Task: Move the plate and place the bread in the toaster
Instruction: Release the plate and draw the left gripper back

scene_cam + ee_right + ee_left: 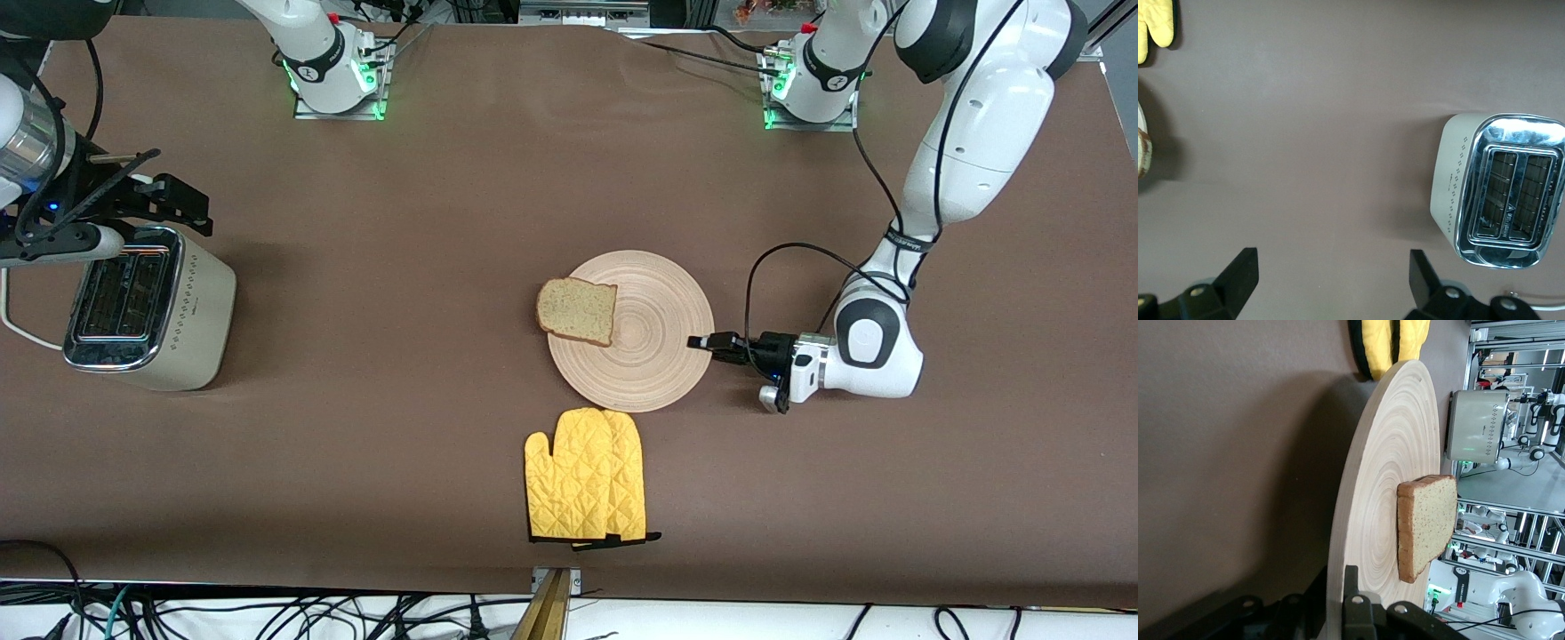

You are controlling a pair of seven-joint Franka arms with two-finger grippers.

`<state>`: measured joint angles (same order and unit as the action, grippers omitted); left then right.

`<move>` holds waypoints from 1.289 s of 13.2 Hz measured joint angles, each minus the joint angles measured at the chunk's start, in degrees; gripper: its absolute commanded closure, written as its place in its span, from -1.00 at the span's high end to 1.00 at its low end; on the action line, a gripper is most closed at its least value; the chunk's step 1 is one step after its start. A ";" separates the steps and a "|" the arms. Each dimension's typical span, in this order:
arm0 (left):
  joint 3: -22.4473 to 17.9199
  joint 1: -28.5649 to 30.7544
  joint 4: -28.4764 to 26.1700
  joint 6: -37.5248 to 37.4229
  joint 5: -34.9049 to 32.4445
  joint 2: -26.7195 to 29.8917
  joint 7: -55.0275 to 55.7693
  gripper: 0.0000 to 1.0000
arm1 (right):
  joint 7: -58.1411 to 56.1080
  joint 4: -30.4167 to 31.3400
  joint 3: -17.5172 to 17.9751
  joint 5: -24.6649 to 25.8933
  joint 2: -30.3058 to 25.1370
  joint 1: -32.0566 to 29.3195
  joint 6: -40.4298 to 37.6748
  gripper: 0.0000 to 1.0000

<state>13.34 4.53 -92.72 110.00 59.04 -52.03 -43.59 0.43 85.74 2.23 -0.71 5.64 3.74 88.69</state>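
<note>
Front view shows our left gripper [702, 342] clenched on the stiff plate [662, 373] rim, right gripper [182, 200] released over the toaster [191, 320]; soft bread [578, 311] may slide.

Plate [1388, 487]: held tilted over the brown table [1238, 453], its rim sitting between the left gripper's [1338, 603] fingers.
Bread [1426, 523]: resting on the plate.
Yellow mitt [1391, 343]: lying just beside the plate's edge.
Toaster [1477, 427]: standing well apart.
</note>
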 measured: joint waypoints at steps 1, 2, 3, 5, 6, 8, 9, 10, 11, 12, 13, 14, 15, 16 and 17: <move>0.00 -0.44 0.00 0.10 0.00 -0.21 0.00 -1.00 | 0.00 0.00 0.00 0.00 0.01 0.00 -0.06 1.00; 0.01 -0.78 0.00 0.31 0.00 -0.32 0.00 -0.59 | 0.00 0.00 0.00 0.00 0.02 0.00 -0.12 1.00; 0.01 -0.96 0.00 0.65 0.01 -0.35 0.00 0.61 | 0.00 0.00 0.00 0.00 0.04 0.00 -0.14 1.00; 0.02 -0.89 0.03 0.57 0.24 -0.34 0.00 1.00 | 0.00 0.00 0.00 0.00 0.06 0.00 -0.14 1.00; 0.00 -0.65 0.05 0.49 0.25 -0.34 0.00 1.00 | 0.00 0.00 0.00 0.00 0.06 0.00 -0.14 1.00; -0.18 0.43 0.28 0.12 0.18 -0.13 -0.08 1.00 | 0.00 0.00 0.00 0.00 0.09 0.00 -0.10 1.00; -0.40 1.22 0.57 -0.33 -0.88 0.31 -0.23 1.00 | 0.00 0.00 0.00 0.00 0.23 0.02 -0.10 1.00; -0.61 2.55 1.03 -0.71 -4.08 1.20 -0.22 1.00 | 0.00 0.00 0.00 0.00 0.46 0.03 -0.03 1.00; -0.63 4.48 1.57 -1.32 -8.49 2.53 -0.15 1.00 | 0.03 0.00 -0.02 0.00 0.64 0.00 0.06 1.00; -0.64 6.61 2.30 -2.69 -13.15 4.36 -0.10 1.00 | 0.06 0.00 -0.12 0.00 0.68 -0.03 0.10 1.00; -0.63 8.44 3.23 -4.35 -17.27 6.57 0.35 1.00 | 0.07 -0.05 -0.35 0.00 0.68 -0.06 0.11 1.00; -0.63 9.27 4.21 -5.16 -20.36 8.65 1.41 1.00 | 0.08 -0.10 -0.47 0.00 0.67 -0.09 0.12 1.00; -0.54 9.19 5.20 -5.30 -24.05 10.55 3.58 1.00 | 0.08 -0.14 -0.40 0.00 0.67 -0.02 0.11 1.00; -0.30 8.69 6.42 -5.25 -29.51 12.42 6.67 1.00 | 0.09 -0.15 -0.22 -0.01 0.68 0.08 0.00 1.00; 0.16 8.19 7.78 -5.21 -36.61 14.49 10.16 1.00 | 0.09 -0.08 -0.01 -0.08 0.75 0.18 -0.27 1.00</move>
<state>13.50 12.72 -84.94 104.79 22.43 -37.53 -33.43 0.52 85.66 2.22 -0.80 6.39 3.92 88.42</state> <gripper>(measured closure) 0.000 0.000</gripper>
